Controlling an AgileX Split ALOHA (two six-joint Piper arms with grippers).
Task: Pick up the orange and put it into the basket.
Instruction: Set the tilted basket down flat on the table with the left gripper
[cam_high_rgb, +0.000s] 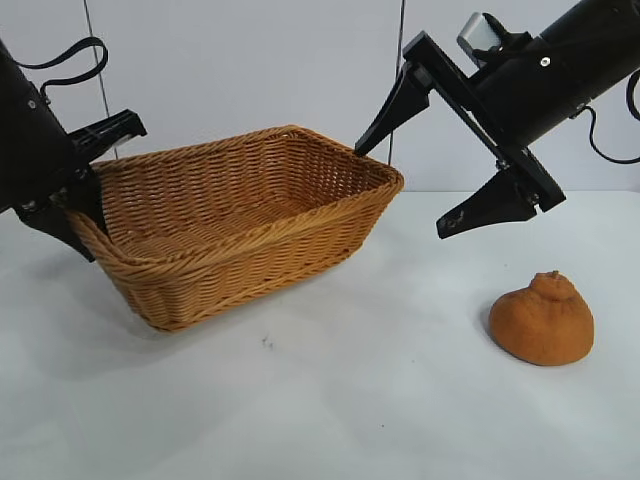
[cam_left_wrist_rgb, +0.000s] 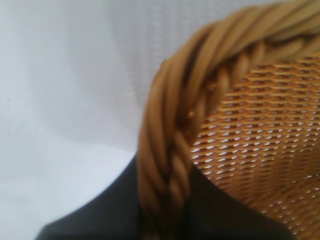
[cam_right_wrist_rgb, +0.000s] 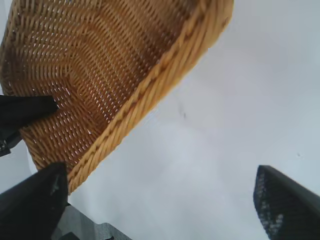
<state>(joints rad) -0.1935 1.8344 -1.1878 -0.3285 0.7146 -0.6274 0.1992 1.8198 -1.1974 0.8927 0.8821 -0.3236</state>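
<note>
Your left gripper (cam_high_rgb: 78, 205) is gripping the basket (cam_high_rgb: 250, 215) by its rim, while your right gripper (cam_high_rgb: 410, 185), wide open and empty, is hanging above the table.

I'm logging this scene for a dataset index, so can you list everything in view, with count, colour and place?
basket: one, golden tan wicker, on the table's left half, set at an angle.
orange: one, dull orange-brown with a knob on top, on the table at the right, apart from the basket.
table: one, white, under everything.
wall: one, pale grey, behind the table.
left gripper: one, black, shut on the basket's braided rim at its left end.
right gripper: one, black, open wide and empty, in the air above the table between the basket's right end and the orange.
</note>
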